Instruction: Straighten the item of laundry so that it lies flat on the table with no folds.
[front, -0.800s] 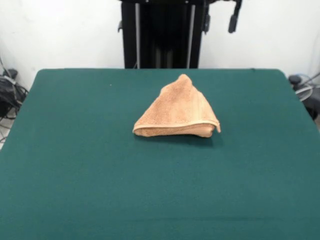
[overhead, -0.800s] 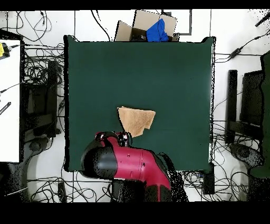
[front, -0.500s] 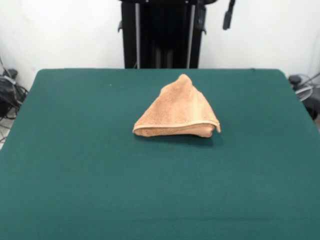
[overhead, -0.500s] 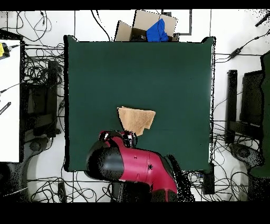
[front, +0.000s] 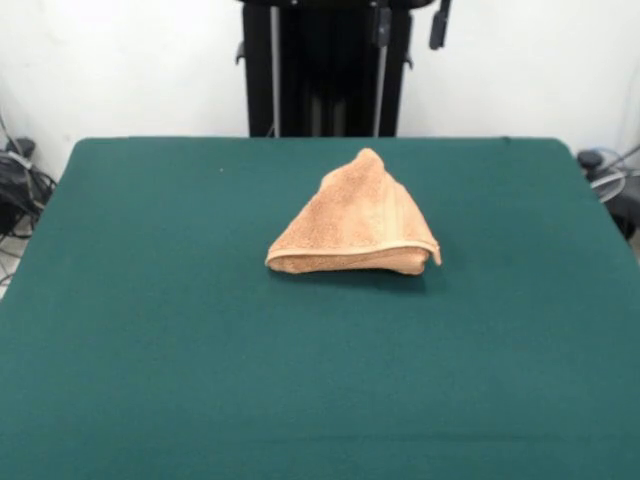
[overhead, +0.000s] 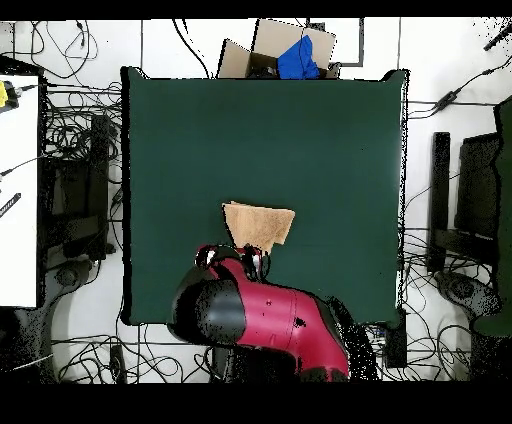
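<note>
The orange-tan towel (front: 355, 222) lies folded into a triangle with a rolled near edge, a little right of the middle of the green table (front: 150, 300). In the overhead view the towel (overhead: 258, 224) lies just past the arm's end. My gripper (front: 408, 24) shows only as two dark fingertips (front: 437, 24) at the top edge, above the table's far side and behind the towel. They stand apart and hold nothing. The red and black arm (overhead: 255, 315) reaches over the table's edge nearest the base.
The black pedestal (front: 325, 70) stands behind the table's far edge. In the overhead view a cardboard box with a blue cloth (overhead: 290, 55) sits beyond the opposite table edge, a white desk (overhead: 18, 190) stands at the left, and cables lie all round.
The fingertips have shifted left and slightly up in the front view. In the overhead view the arm has swung right, closer to the towel. The towel has not moved.
</note>
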